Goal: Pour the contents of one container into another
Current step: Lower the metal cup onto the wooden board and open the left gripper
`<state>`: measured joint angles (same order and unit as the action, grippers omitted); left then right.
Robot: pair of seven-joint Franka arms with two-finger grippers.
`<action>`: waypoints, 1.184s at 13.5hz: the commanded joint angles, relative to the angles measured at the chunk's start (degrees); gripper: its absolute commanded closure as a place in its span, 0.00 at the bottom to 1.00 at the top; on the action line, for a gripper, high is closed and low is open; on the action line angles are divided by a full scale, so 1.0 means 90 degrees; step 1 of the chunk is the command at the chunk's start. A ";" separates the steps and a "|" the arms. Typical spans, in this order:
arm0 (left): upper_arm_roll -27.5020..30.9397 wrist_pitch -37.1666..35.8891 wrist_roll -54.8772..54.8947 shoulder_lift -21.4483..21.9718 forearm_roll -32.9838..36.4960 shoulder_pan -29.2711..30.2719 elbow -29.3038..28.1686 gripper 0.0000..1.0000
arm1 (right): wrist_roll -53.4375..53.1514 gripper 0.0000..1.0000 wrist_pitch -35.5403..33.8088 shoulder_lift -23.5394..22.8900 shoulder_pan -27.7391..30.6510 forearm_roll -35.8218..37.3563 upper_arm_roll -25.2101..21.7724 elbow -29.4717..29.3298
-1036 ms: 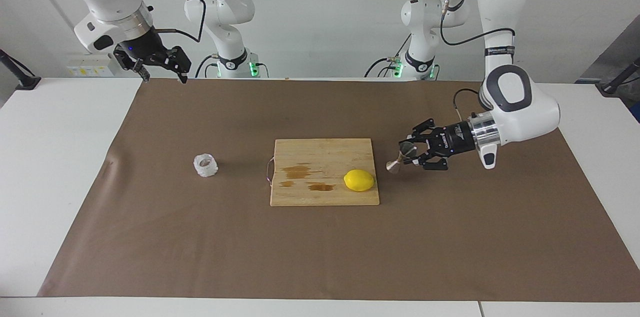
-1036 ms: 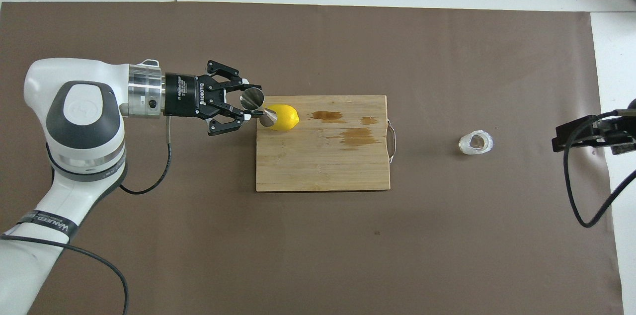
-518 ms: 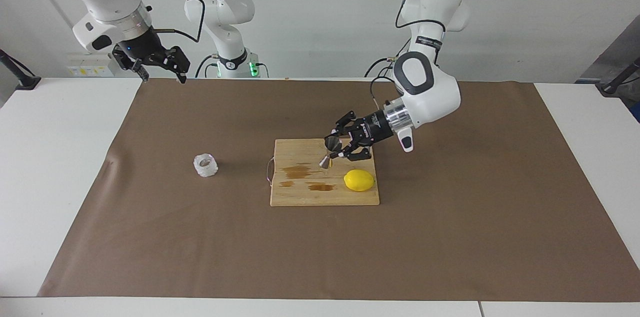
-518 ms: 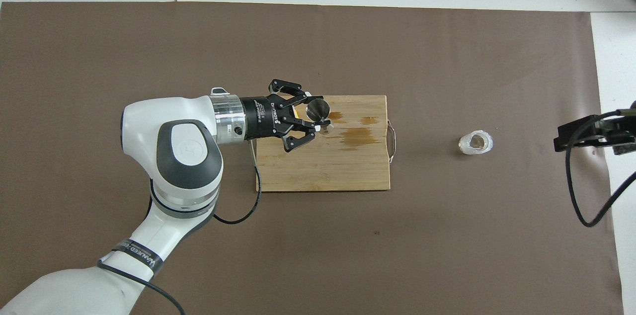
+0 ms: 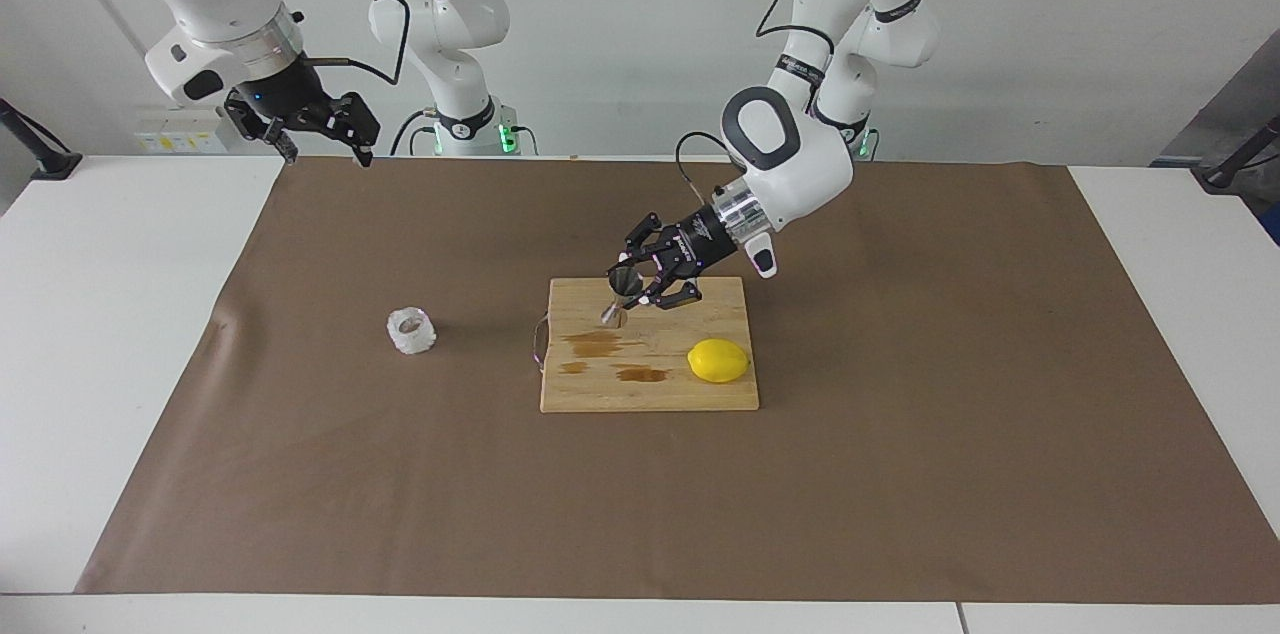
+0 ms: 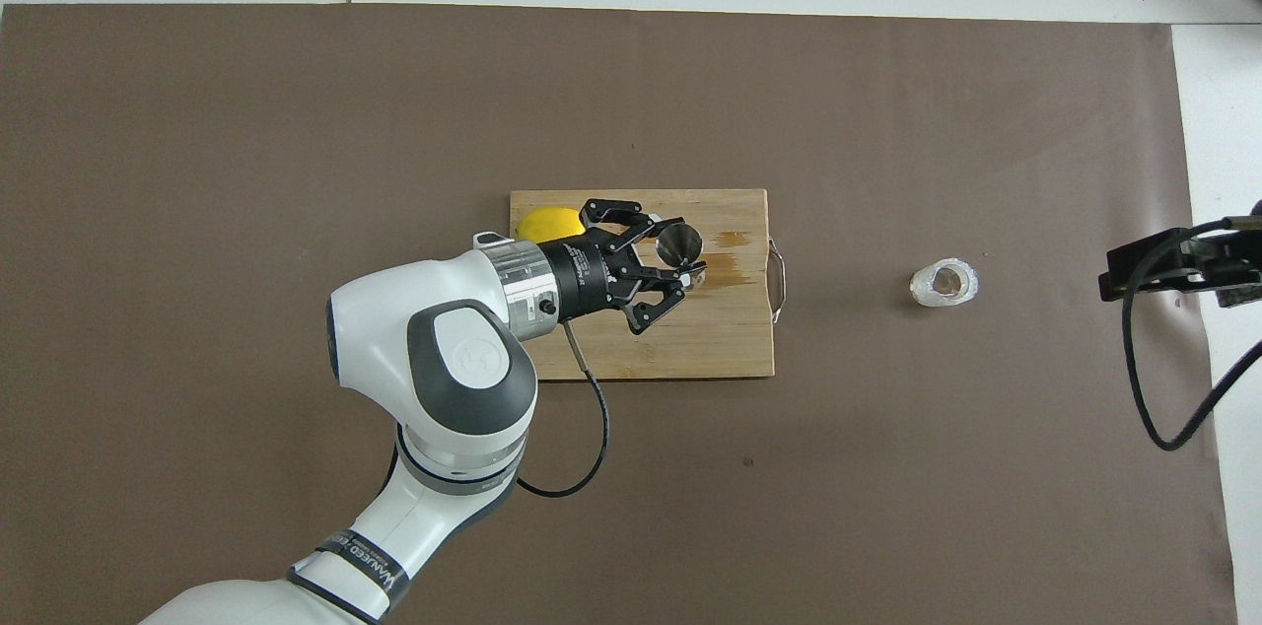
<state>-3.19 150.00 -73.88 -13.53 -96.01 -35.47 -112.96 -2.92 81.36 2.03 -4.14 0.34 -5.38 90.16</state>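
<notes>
My left gripper (image 5: 632, 291) (image 6: 680, 260) is shut on the waist of the steel hourglass jigger (image 5: 620, 295) (image 6: 682, 245), holding it tilted in the air over the wooden cutting board (image 5: 700, 389) (image 6: 710, 349). The whitish knobbly glass cup (image 5: 411, 331) (image 6: 944, 283) stands upright on the brown mat, beside the board toward the right arm's end of the table. My right gripper (image 5: 320, 139) (image 6: 1178, 270) waits raised and open over the mat's edge at that end, apart from the cup.
A yellow lemon (image 5: 718, 360) (image 6: 547, 223) lies on the board at the left arm's end. Dark wet stains (image 5: 600, 344) mark the board's middle. A wire handle (image 5: 540, 342) sticks out of the board toward the cup. The brown mat (image 5: 900, 474) covers the white table.
My left arm has swept from the left arm's end of the mat to over the board, carrying the jigger past the lemon toward the cup. The right arm has stayed put.
</notes>
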 commanded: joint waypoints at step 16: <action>0.0091 0.0989 0.1568 -0.0274 -0.1569 -0.0746 -0.0251 1.00 | -0.0066 0.00 -0.0065 0.0039 0.0041 -0.0156 0.0041 0.0002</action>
<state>-3.15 157.91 -61.44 -16.20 -108.51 -41.12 -114.76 -2.92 81.36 2.03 -4.28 0.34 -5.37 90.16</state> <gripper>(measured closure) 0.489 0.000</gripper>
